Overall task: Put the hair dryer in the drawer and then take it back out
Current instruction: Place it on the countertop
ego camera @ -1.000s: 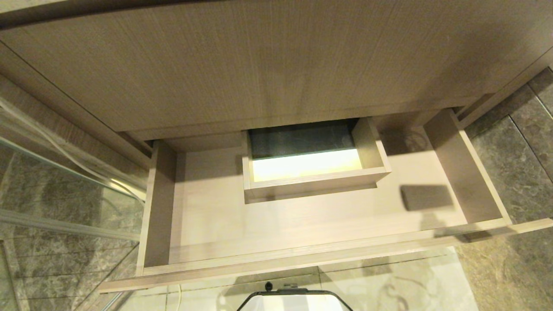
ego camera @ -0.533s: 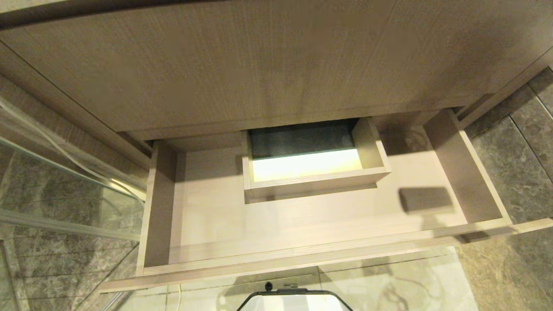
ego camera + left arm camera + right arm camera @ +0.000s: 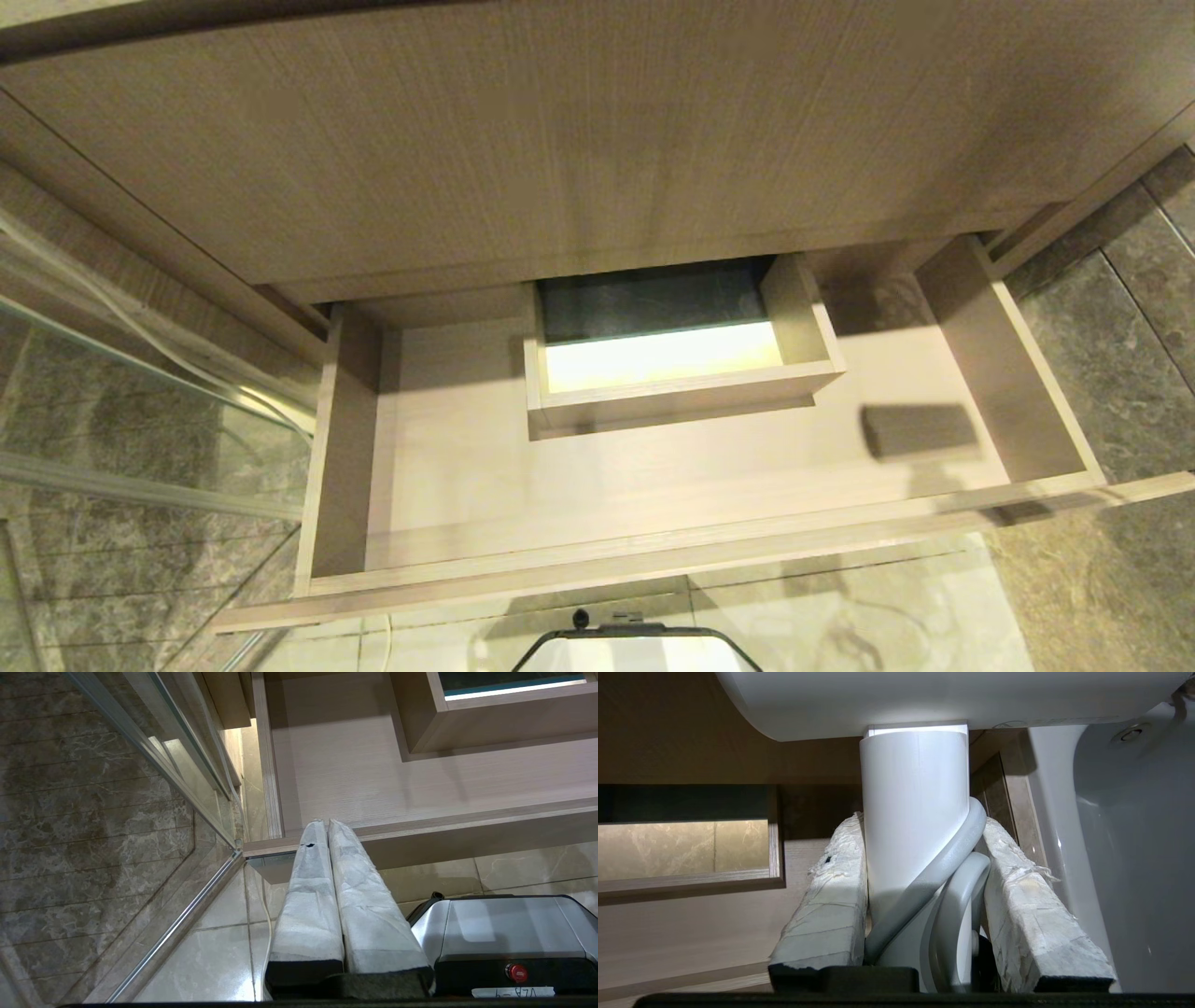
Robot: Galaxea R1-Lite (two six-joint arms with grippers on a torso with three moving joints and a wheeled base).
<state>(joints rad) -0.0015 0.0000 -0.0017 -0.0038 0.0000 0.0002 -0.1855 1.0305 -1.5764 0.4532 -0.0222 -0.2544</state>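
The drawer (image 3: 653, 560) stands pulled open under the taller wood-grain panel. Its floor (image 3: 467, 467) is bare around the boxed cut-out (image 3: 681, 387). Neither the hair dryer nor either gripper shows in the head view. In the right wrist view my right gripper (image 3: 922, 823) is shut on the white hair dryer's handle (image 3: 915, 793), with the cord (image 3: 943, 868) looped between the fingers. The white barrel (image 3: 924, 700) lies crosswise beyond the fingertips, above the drawer floor (image 3: 691, 924). My left gripper (image 3: 325, 823) is shut on nothing, parked near the drawer's front left corner (image 3: 261, 847).
A glass panel with a metal rail (image 3: 140, 392) stands left of the drawer. Dark stone tiles (image 3: 1120, 373) lie to its right, pale tiles (image 3: 887, 607) in front. My base (image 3: 635, 653) sits before the drawer. A white ceramic fixture (image 3: 1134, 858) is close beside the right gripper.
Only faint shadows at the drawer's right end and on the floor tiles have shifted a little. The drawer has not moved.
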